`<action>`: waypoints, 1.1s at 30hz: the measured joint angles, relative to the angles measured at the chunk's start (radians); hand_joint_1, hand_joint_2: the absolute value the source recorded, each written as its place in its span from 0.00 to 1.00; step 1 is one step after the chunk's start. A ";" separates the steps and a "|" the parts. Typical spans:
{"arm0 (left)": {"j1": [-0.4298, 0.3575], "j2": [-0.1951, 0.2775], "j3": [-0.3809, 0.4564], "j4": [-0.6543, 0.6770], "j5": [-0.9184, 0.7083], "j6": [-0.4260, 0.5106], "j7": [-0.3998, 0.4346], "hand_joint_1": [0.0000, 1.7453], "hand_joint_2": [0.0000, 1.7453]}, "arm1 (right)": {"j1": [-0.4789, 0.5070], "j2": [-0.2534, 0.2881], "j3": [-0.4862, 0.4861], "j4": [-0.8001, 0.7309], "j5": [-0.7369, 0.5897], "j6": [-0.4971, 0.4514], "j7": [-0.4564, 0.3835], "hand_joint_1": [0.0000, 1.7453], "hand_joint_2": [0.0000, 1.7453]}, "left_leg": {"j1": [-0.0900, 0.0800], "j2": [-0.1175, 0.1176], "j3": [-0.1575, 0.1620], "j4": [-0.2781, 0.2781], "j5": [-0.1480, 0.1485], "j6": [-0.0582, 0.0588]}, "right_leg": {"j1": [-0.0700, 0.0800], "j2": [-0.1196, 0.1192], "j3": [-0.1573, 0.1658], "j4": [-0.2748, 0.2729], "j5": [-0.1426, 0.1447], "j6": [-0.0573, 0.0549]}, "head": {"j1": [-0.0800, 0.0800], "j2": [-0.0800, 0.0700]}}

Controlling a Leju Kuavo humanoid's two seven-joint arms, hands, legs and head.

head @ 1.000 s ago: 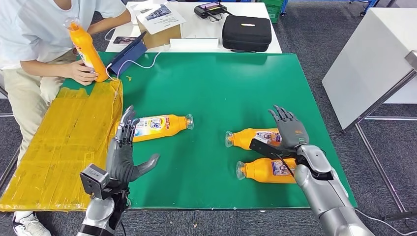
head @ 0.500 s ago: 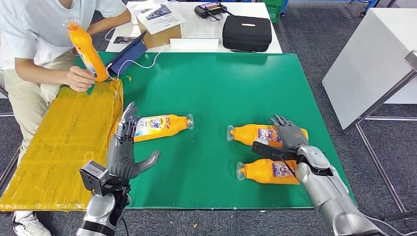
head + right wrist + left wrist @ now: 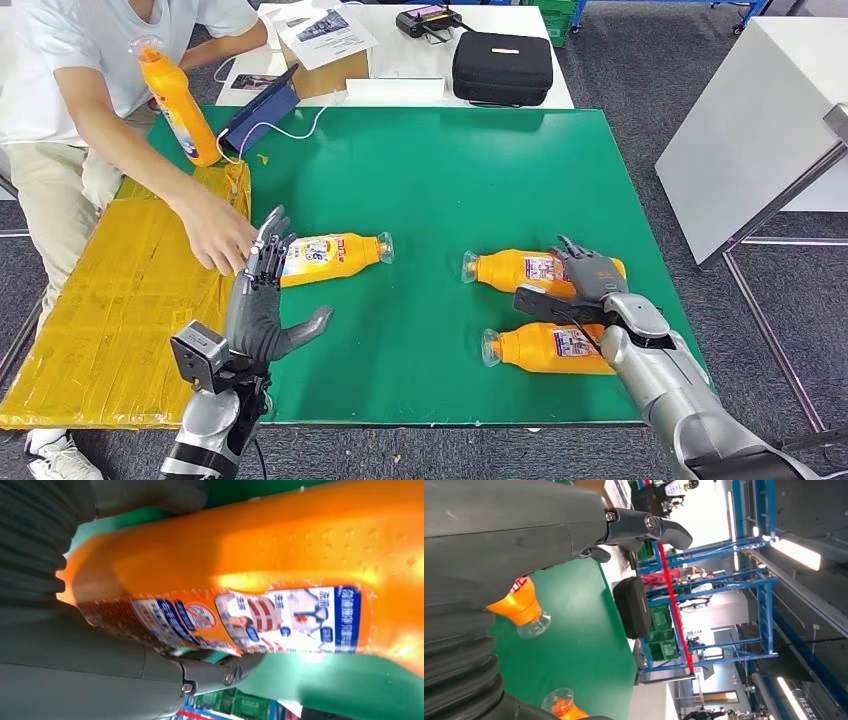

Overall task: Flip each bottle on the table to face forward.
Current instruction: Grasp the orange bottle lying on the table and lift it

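Three orange bottles lie on the green table point(image 3: 440, 170). One bottle point(image 3: 330, 257) lies at the left, its clear cap point(image 3: 533, 626) pointing right. My left hand point(image 3: 262, 300) stands open just beside its base, fingers up and holding nothing. On the right lie a far bottle point(image 3: 525, 270) and a near bottle point(image 3: 550, 347). My right hand point(image 3: 588, 280) grips the far one: fingers over the top, thumb on its near side. Its label point(image 3: 280, 620) shows close between thumb and fingers. A fourth bottle point(image 3: 178, 100) stands upright at the far left corner.
A person sits at the left; their hand point(image 3: 215, 235) reaches in close to my left hand. Yellow cardboard point(image 3: 120, 300) covers the table's left side. A tablet point(image 3: 262, 112) leans at the back left. Behind, a black case point(image 3: 500, 65) and a box point(image 3: 322, 50) sit on a white table.
My right hand came down from above onto the far right bottle and closed around it. The person let go of the upright bottle and reached toward my left hand.
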 joint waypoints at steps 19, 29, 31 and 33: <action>0.005 -0.002 -0.021 0.016 -0.042 0.013 0.046 0.00 1.00 | 0.163 0.122 -0.080 -0.269 -0.120 -0.393 -0.077 1.00 1.00 | 0.001 0.000 0.000 0.000 0.000 -0.001 | 0.001 0.000 -0.001 0.000 -0.001 0.000 | 0.000 0.000; -0.025 -0.005 -0.092 0.055 -0.025 -0.006 0.094 0.00 1.00 | 0.350 0.250 -0.162 -0.668 -0.339 -0.459 -0.220 1.00 1.00 | 0.001 -0.003 -0.001 0.000 -0.002 -0.001 | 0.000 -0.001 -0.001 0.000 -0.003 0.000 | 0.000 0.000; -0.031 -0.005 -0.102 0.061 -0.019 -0.009 0.098 0.00 1.00 | 0.366 0.265 -0.162 -0.700 -0.395 -0.413 -0.242 1.00 1.00 | 0.000 -0.003 -0.001 0.000 -0.001 -0.001 | 0.000 -0.001 -0.001 0.000 -0.003 0.000 | 0.000 0.000; -0.036 -0.005 -0.108 0.066 -0.014 -0.013 0.099 0.00 1.00 | 0.376 0.279 -0.161 -0.721 -0.435 -0.373 -0.255 1.00 1.00 | 0.001 -0.003 -0.001 0.000 -0.001 -0.001 | 0.000 -0.001 -0.001 0.000 -0.003 0.000 | 0.000 0.000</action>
